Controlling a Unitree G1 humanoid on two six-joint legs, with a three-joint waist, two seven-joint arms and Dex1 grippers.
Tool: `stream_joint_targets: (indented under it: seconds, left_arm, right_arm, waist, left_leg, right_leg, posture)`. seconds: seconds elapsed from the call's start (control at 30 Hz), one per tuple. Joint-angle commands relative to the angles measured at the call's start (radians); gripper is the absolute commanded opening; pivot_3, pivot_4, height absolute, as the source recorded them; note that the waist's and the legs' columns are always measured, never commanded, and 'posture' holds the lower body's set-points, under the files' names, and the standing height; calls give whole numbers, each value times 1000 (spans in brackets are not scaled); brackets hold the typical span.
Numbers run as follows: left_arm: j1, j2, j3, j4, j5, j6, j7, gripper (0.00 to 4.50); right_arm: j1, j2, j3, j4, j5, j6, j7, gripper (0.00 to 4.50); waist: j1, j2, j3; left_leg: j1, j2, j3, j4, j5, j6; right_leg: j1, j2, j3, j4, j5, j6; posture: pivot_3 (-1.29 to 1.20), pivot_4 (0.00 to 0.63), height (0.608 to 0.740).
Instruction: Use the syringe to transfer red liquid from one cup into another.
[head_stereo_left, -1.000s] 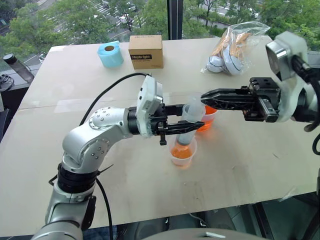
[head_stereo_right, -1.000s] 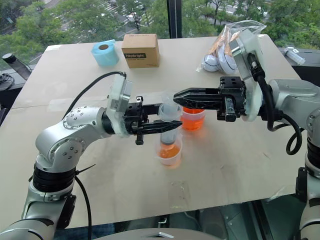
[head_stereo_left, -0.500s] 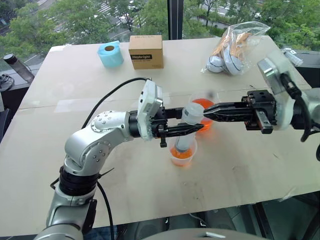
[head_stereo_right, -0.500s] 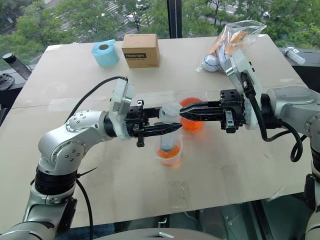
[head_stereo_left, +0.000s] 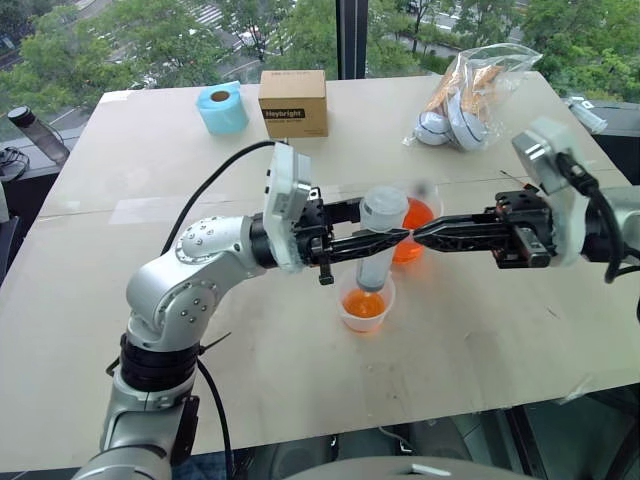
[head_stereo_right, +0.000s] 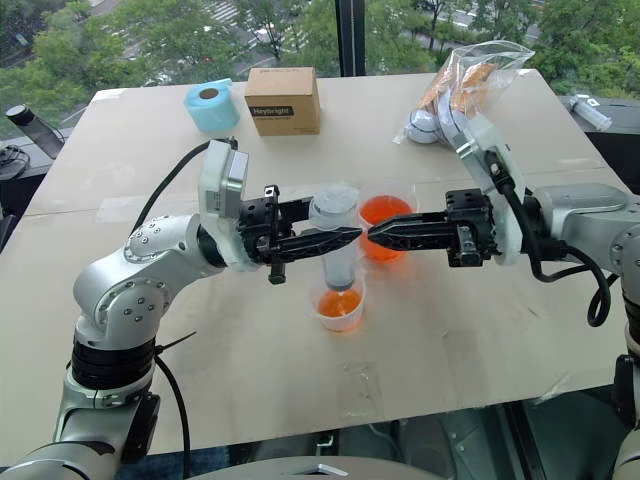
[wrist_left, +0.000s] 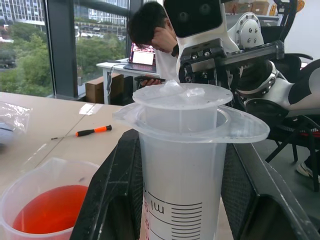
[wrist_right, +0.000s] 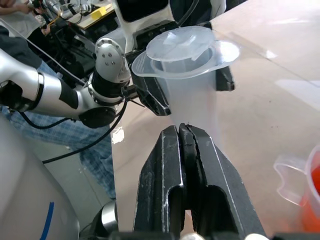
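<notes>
Left arm (head_stereo_left: 190, 275): silver-grey metal segments with rounded joint housings bearing small screw heads; black collar rings between segments; white rectangular wrist module; black cable looped from wrist to upper arm. Right arm (head_stereo_right: 585, 210): same silver finish, white wrist module, black cable. Left gripper (head_stereo_left: 375, 238) and right gripper (head_stereo_left: 440, 232): two long, tapering black fingers each, on black bracketed mounts.

Head stereo pair looks forward and down over the table (head_stereo_left: 250, 370), windows beyond. Left wrist view sits close behind the syringe (wrist_left: 182, 150), facing across the tabletop into the room. Right wrist view looks along its closed fingers (wrist_right: 186, 170) at the same syringe. All views share it.
</notes>
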Motion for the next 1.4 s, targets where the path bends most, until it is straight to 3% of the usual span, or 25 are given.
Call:
stream_joint_targets:
  seconds: [0.03, 0.17, 0.3, 0.47, 0.53, 0.7, 0.8, 0.87, 1.03, 1.13, 1.17, 1.2, 1.3, 1.4]
  left_arm:
    - [-25, 10, 35, -56, -50, 10, 27, 1491]
    - [-40, 17, 56, -75, -105, 42, 73, 1491]
    - [-49, 31, 72, -88, -148, 70, 113, 1491]
    - [-86, 92, 140, -85, -222, 110, 172, 1491]
    - [-111, 127, 184, -76, -271, 135, 209, 1491]
    - [-107, 426, 282, -29, -293, 331, 261, 1491]
    - [-31, 536, 318, 23, -261, 383, 260, 1491]
    - [59, 598, 316, 77, -153, 375, 247, 1491]
    - [234, 657, 195, 176, 121, 253, 234, 1491]
    - [247, 617, 117, 251, 229, 213, 249, 1491]
    - [249, 607, 90, 270, 263, 192, 245, 2506]
    - [248, 593, 69, 290, 291, 171, 240, 2740]
    - [232, 549, 41, 333, 357, 119, 232, 4246]
    - [219, 517, 66, 357, 421, 46, 248, 4415]
  right_arm:
    - [55, -71, -54, 28, -63, -22, 108, 78]
    - [113, -70, -66, 88, -181, -121, 186, 78]
    - [148, -59, -81, 118, -193, -126, 218, 1875]
    - [229, -58, -72, 113, -339, -227, 226, 4103]
    - [254, -57, -81, 119, -358, -245, 248, 4103]
    - [362, -48, -99, 169, -467, -332, 254, 4103]
    - [419, -56, -106, 170, -503, -357, 281, 4103]
    - [461, -49, -102, 169, -561, -423, 298, 4103]
    - [543, 2, -94, 191, -680, -592, 313, 4103]
    - [563, 48, -87, 216, -753, -687, 296, 4103]
    - [567, 66, -86, 225, -781, -724, 281, 4250]
    - [570, 77, -85, 230, -797, -747, 278, 4250]
    - [585, 108, -96, 243, -840, -805, 256, 4250]
    - [607, 115, -111, 252, -861, -840, 259, 4250]
  waist:
    - [3, 0, 0]
    - [3, 0, 0]
    - [1, 0, 0]
    - [2, 0, 0]
    - [2, 0, 0]
    - [-3, -1, 0]
    - [-6, 0, 1]
    - [-6, 0, 1]
    - [-3, 0, 1]
    - [3, 0, 1]
    - [4, 0, 1]
    - [5, 0, 1]
    - [10, 0, 1]
    - [14, 0, 1]
  left_leg:
    - [0, 0, 0, 0, 0, 0]
    - [0, 0, 0, 0, 0, 1]
    - [0, 0, 0, 0, 0, 0]
    - [0, 0, 0, 0, 0, 0]
    - [0, 0, 0, 0, 0, 0]
    - [1, 0, 0, 0, 0, 0]
    - [2, 0, 1, -1, 0, 0]
    - [2, 0, 1, -1, 0, 0]
    - [3, 0, 1, -2, 0, 0]
    - [2, 0, 2, -2, 0, 0]
    - [2, 0, 2, -2, 0, 0]
    - [2, 0, 2, -2, 0, 0]
    - [2, 0, 2, -2, 0, 0]
    - [2, 0, 2, -2, 0, 0]
  right_leg:
    - [0, 0, 0, 0, 0, 0]
    - [0, 0, 0, 0, 0, 0]
    - [0, 0, 0, 0, 0, 0]
    - [0, 0, 0, 0, 0, 0]
    - [0, 0, 0, 0, 0, 0]
    - [0, 1, 0, 0, 0, 0]
    - [0, 4, 1, 0, 0, 0]
    - [0, 4, 1, 0, 0, 0]
    - [0, 6, 1, 1, 0, 0]
    - [0, 5, 2, 0, 0, 0]
    - [0, 5, 1, 0, 0, 0]
    - [0, 4, 2, 0, 0, 0]
    - [0, 4, 1, 0, 0, 0]
    - [-1, 1, 1, 0, 0, 0]
  posture:
    - [0, 150, 740]
    - [0, 150, 740]
    - [0, 150, 740]
    - [0, 150, 740]
    - [0, 150, 740]
    - [0, 150, 740]
    - [0, 150, 740]
    - [0, 150, 740]
    - [0, 150, 740]
    - [0, 150, 740]
    - [0, 150, 740]
    - [0, 150, 740]
    - [0, 150, 740]
    - [0, 150, 740]
